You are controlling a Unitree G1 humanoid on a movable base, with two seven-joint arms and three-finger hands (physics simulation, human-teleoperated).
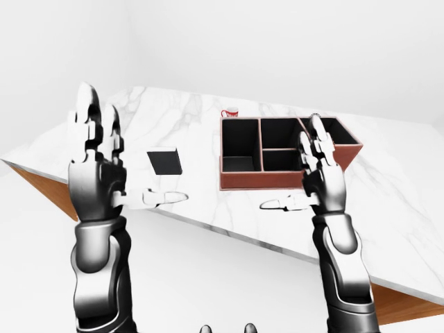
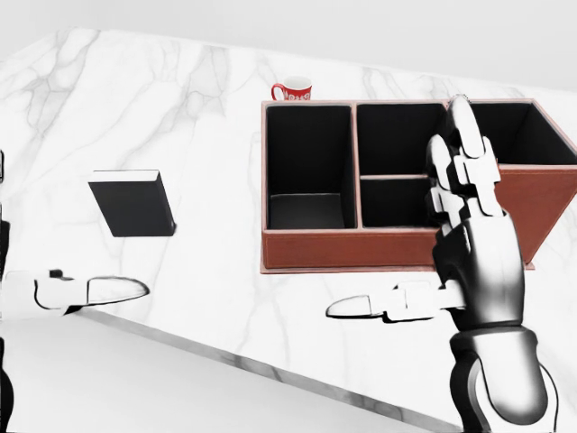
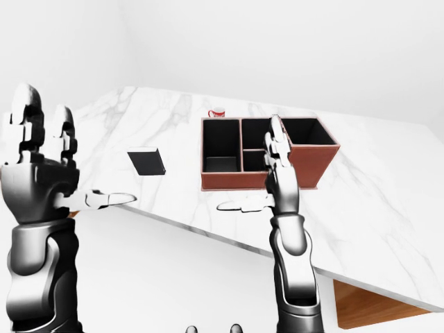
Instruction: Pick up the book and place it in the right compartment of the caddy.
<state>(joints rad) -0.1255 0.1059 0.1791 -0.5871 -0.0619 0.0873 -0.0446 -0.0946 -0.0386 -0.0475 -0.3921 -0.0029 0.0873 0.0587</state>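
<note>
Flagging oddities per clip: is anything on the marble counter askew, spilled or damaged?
Nothing stands out. The book stands upright left of the upright caddy, the red mug stands beyond it, and both hands are open and empty.

Book point(image 2: 132, 203) on table point(image 2: 207, 99), left of caddy point(image 2: 397, 248); mug point(image 2: 293, 90) above caddy.
</note>
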